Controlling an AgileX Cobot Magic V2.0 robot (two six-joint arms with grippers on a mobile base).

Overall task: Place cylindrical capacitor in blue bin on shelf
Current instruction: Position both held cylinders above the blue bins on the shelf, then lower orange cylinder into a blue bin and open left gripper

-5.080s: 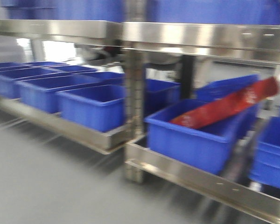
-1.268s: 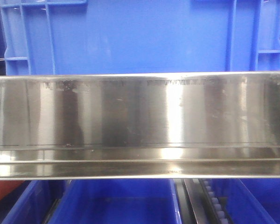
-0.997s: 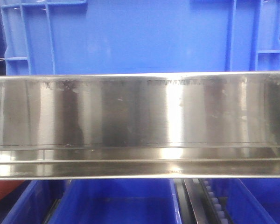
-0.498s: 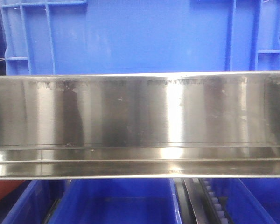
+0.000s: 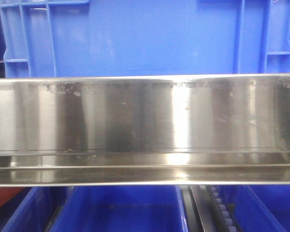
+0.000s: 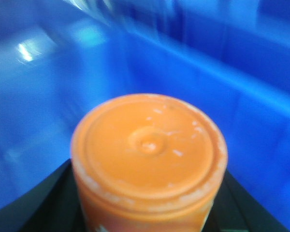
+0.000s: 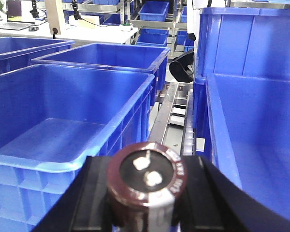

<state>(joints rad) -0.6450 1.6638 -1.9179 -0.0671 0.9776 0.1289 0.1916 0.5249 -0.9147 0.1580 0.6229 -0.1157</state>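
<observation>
Cylindrical capacitor, clamped in right pincer, sits near a blue bin.

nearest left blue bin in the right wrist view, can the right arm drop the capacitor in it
Probably yes: the bin is open-topped and nothing stands between its rim and the capacitor held in the right jaws, just beside it.

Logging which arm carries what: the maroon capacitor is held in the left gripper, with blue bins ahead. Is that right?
No. The capacitor is held in the right gripper, not the left, with blue bins ahead; the right wrist view shows it. The left gripper holds an orange cylinder.
</observation>
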